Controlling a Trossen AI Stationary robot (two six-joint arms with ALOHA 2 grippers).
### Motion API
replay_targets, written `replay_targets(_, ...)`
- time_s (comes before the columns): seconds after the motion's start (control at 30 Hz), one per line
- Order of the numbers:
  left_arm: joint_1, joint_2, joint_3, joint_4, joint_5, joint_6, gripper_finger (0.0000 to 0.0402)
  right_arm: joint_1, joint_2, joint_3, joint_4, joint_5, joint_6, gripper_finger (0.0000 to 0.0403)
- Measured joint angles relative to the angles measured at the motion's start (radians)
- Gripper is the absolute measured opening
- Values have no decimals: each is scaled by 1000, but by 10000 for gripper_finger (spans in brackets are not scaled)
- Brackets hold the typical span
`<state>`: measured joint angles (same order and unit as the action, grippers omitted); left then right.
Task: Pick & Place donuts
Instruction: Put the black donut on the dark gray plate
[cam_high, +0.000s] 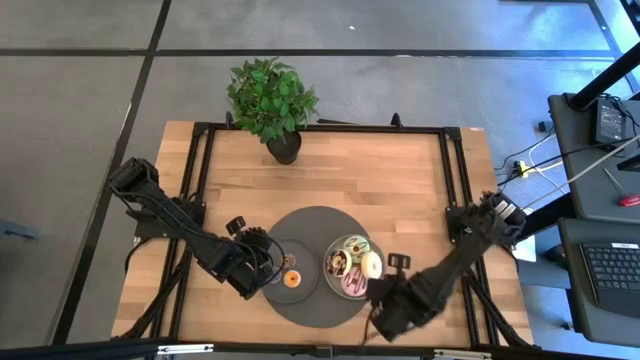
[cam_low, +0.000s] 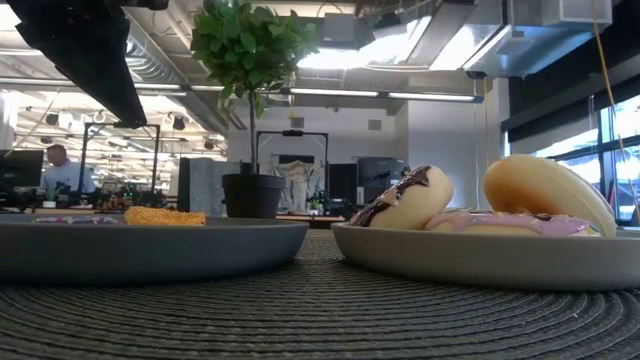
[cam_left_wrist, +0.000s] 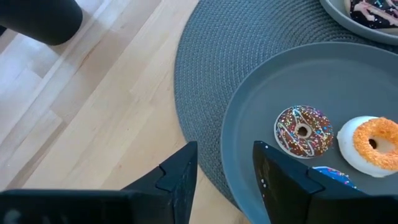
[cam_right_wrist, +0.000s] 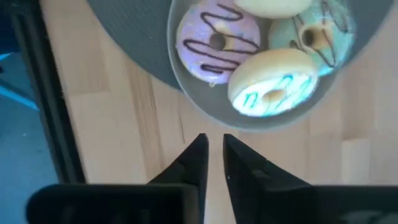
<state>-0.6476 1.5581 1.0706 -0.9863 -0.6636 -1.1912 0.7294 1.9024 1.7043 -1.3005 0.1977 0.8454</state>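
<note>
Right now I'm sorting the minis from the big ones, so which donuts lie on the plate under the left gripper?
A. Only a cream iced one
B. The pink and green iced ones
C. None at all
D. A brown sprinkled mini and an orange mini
D: the left wrist view shows the brown sprinkled mini and the orange mini side by side on the grey plate ahead of the left gripper.

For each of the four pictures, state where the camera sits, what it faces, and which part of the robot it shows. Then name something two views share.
High: above, facing down on table, both arms.
Low: table height, across the mat; one arm overhead.
Left wrist: over left gripper, open, facing the mini donuts' plate.
Right wrist: over right gripper, nearly closed and empty, facing the iced donuts' plate.
Shared: pink donut.
</note>
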Motion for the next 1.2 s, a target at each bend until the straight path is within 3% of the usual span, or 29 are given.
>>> replay_targets(0.17,0,0,0,0,-1,0,149,-40,-73,-174,115,-110,-37,20)
replay_targets(0.37,1,0,0,0,-38,1,152,-13,-259,-378,219,-114,166,10)
replay_targets(0.67,1,0,0,0,-43,1,149,5,-393,-556,234,-125,450,53)
replay_targets(0.9,1,0,0,25,38,0,152,15,-393,-649,388,-264,398,131)
replay_targets(1.03,1,0,0,78,58,0,149,49,-394,-700,467,-264,299,163)
replay_targets(1.2,1,0,0,127,58,0,150,105,-393,-768,545,-263,318,185)
